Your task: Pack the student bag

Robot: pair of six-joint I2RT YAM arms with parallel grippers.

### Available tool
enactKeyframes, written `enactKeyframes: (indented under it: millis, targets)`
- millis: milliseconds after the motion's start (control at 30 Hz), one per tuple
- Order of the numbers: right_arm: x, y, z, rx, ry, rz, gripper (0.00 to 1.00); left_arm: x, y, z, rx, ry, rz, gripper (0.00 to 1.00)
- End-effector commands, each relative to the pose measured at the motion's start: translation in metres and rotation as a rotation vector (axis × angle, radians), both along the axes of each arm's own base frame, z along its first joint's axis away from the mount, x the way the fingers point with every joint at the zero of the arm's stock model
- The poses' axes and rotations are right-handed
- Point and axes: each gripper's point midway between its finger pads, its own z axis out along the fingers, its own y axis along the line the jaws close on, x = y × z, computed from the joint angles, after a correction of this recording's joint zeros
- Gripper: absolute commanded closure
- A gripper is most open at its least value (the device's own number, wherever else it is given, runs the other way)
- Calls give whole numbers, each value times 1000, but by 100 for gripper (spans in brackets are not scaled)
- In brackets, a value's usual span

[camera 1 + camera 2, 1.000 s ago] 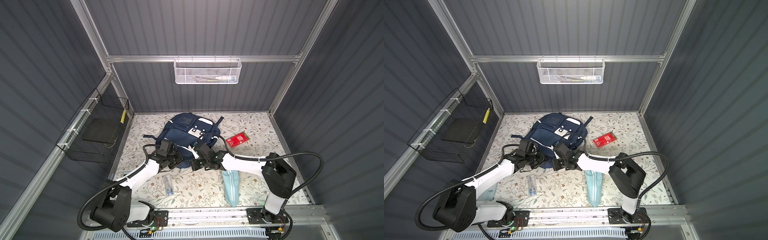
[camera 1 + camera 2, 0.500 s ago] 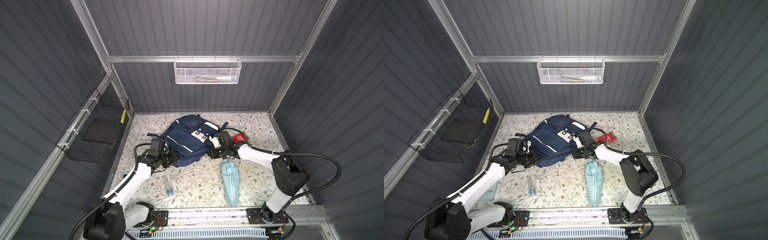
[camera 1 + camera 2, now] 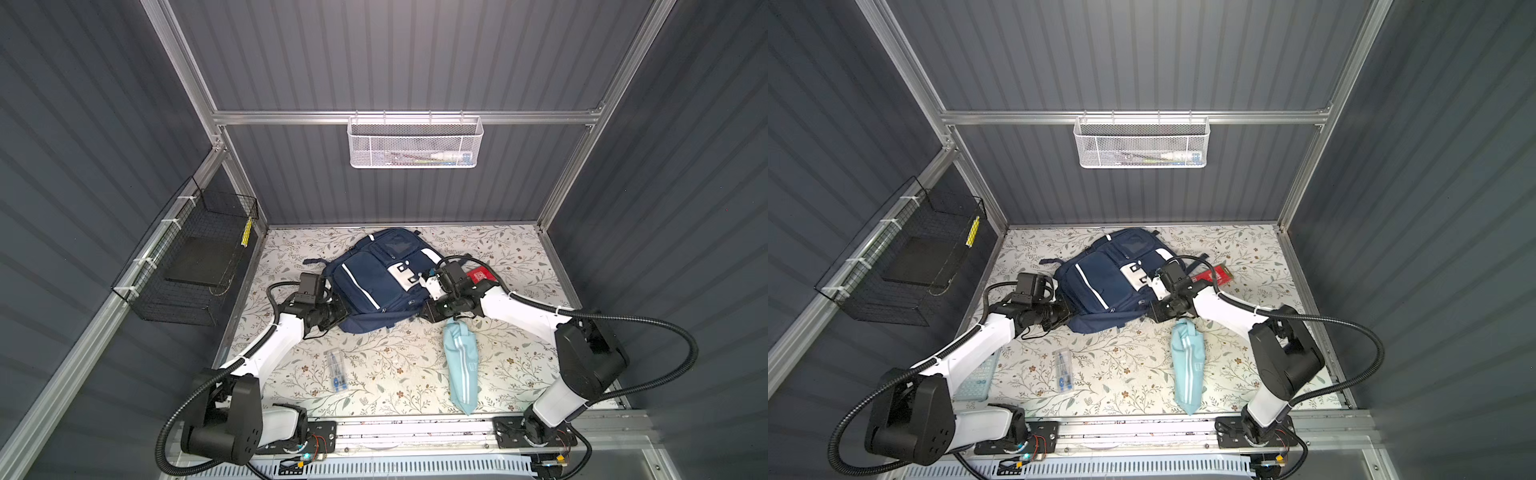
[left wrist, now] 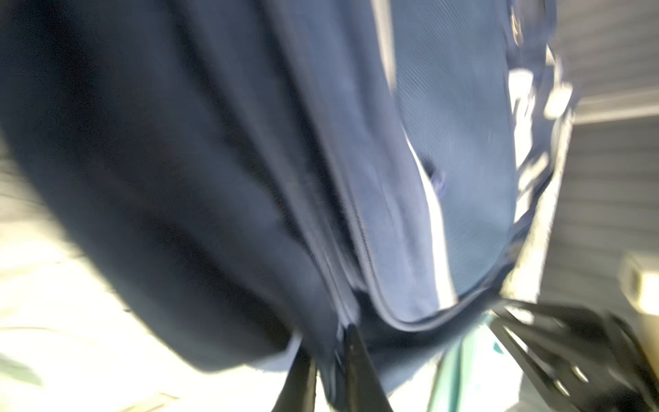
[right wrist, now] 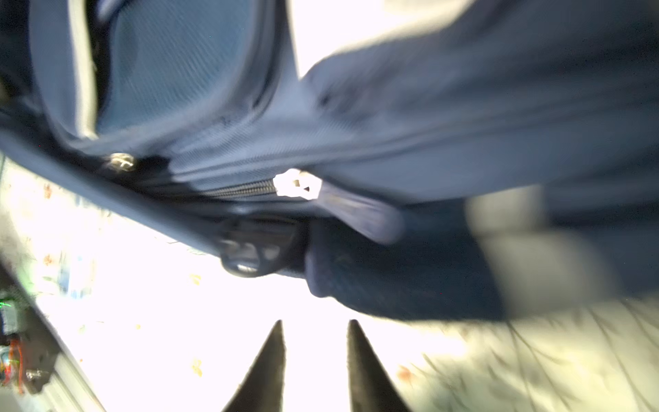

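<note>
The student bag, navy with white patches and a white stripe, lies flat at the back middle of the floral table. My left gripper is at the bag's near left corner. In the left wrist view it is just opening around a fold of the bag's navy fabric beside a zip seam. My right gripper sits at the bag's near right edge. Seen from the right wrist, it is open over bare table, a little short of the bag and its white zip pull.
A light-blue striped pouch lies just in front of my right gripper. A red flat item lies behind the right wrist. A clear packet of blue pens lies front left. A white mesh basket hangs on the back wall, a black wire basket on the left wall.
Both grippers were shut side by side at the bag's near edge; they moved apart, and the bag turned and flattened. The right jaws opened and let go of the bag.
</note>
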Motion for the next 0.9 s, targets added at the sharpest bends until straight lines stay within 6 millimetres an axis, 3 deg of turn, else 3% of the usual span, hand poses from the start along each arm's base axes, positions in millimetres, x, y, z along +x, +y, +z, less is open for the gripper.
enactKeyframes:
  millis: [0, 100, 200, 300, 367, 533, 667, 733, 867]
  targets:
    - [12, -31, 22, -106, -87, -30, 53, 20, 14, 22, 81, -103, 23, 75]
    - [25, -27, 49, -53, -170, -21, 46, 20, 22, 34, 115, -133, 44, 52]
    - [47, -20, 63, -25, -225, 8, 36, 19, 15, 51, 92, -173, 48, 44]
    - [67, -16, 60, -84, -179, 24, 31, 13, -23, 63, 23, -208, -5, 39]
    - [75, -14, 53, -134, -135, 35, 29, 8, -58, 67, -7, -225, -65, 37]
    - [91, -10, 40, -168, -198, 102, 27, 3, -124, 44, 31, -218, -186, 45]
    - [92, -15, 29, -241, -201, 200, 26, 3, -172, 35, 171, -248, -300, 37]
    - [86, -17, 24, -209, -177, 242, 25, 8, -181, 32, 207, -266, -309, 31]
    - [98, -32, 26, -235, -194, 169, 26, 19, -186, 14, 336, -274, -312, 26]
